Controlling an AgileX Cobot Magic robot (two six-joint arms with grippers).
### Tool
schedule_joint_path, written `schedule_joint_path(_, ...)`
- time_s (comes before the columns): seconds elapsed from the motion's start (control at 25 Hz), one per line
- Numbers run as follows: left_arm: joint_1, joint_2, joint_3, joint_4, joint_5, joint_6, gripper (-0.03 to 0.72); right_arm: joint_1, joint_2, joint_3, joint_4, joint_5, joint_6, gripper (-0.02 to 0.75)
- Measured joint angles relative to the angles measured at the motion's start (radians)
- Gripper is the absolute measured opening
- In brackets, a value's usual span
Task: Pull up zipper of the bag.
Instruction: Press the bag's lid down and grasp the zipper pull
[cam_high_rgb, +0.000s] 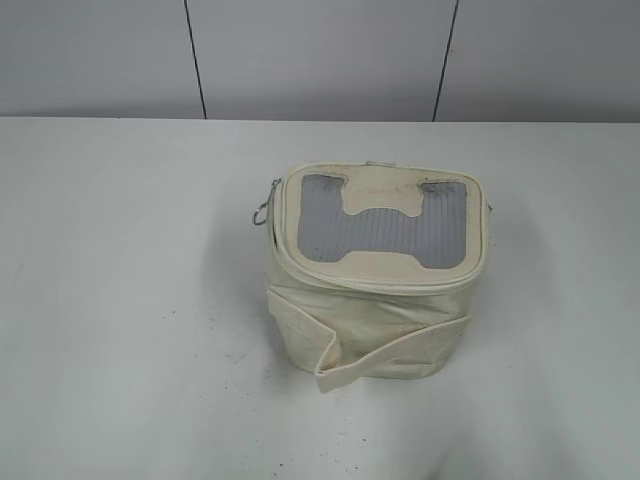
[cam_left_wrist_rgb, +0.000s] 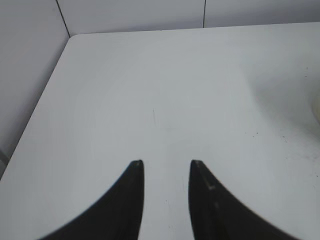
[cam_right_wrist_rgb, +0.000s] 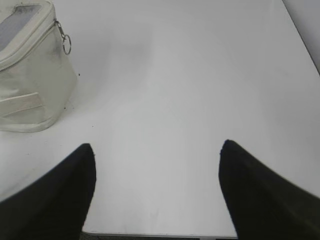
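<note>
The cream-white bag (cam_high_rgb: 375, 320) stands upright in the middle of the white table, its grey mesh window (cam_high_rgb: 385, 230) facing up. The zipper (cam_high_rgb: 300, 268) runs round the lid rim, and a silver ring pull (cam_high_rgb: 261, 214) hangs at the bag's left back corner. Neither gripper shows in the exterior view. My left gripper (cam_left_wrist_rgb: 166, 162) is open and empty over bare table, with only a sliver of the bag (cam_left_wrist_rgb: 316, 107) at the right edge. My right gripper (cam_right_wrist_rgb: 157, 145) is wide open and empty; the bag (cam_right_wrist_rgb: 30, 85) and a ring pull (cam_right_wrist_rgb: 66, 44) lie at the upper left.
A loose cream strap (cam_high_rgb: 390, 355) wraps the bag's front. Grey wall panels (cam_high_rgb: 320, 55) stand behind the table. The table's left edge (cam_left_wrist_rgb: 45, 95) shows in the left wrist view, and its near edge (cam_right_wrist_rgb: 160, 234) in the right wrist view.
</note>
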Motion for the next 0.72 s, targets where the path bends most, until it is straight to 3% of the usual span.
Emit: schedule_joint_path(0.72, 0.000, 0.000, 0.000, 0.000, 0.000, 0.000, 0.241, 0.000, 0.000, 0.000, 0.000, 0.000, 0.000, 0.573)
